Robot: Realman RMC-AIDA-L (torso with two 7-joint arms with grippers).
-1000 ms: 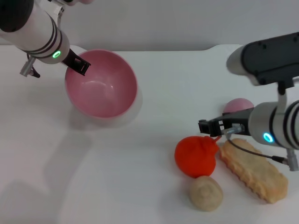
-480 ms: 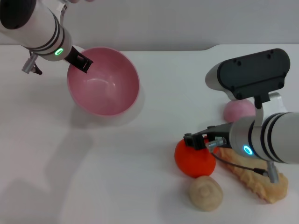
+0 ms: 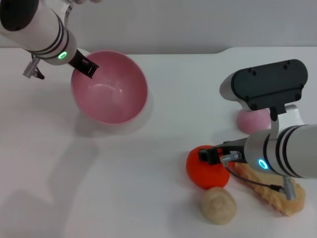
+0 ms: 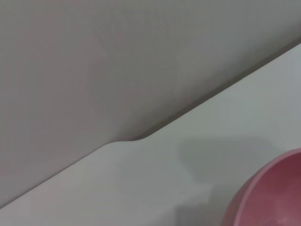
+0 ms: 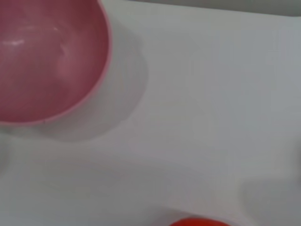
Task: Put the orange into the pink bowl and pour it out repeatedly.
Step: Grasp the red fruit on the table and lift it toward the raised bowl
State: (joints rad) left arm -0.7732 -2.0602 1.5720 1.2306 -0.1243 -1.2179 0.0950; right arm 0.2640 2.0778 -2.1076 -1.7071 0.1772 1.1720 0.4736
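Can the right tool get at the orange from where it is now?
Probably yes. The right tool is already at the orange, over its top. The beige lump and the biscuit-like piece sit close beside it but leave the top free.

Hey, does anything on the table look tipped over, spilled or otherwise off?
Only the pink bowl: it sits tilted, its opening leaning toward the camera, with the left claw at its rim. It is empty. The orange lies on the table, right claw over it.

Smooth plastic bowl [image 3: 109, 88] with a soft sheen inside; orange [image 3: 204, 168] looks matt; rough, bumpy biscuit [image 3: 267, 191]; matt white tabletop [image 3: 163, 124].
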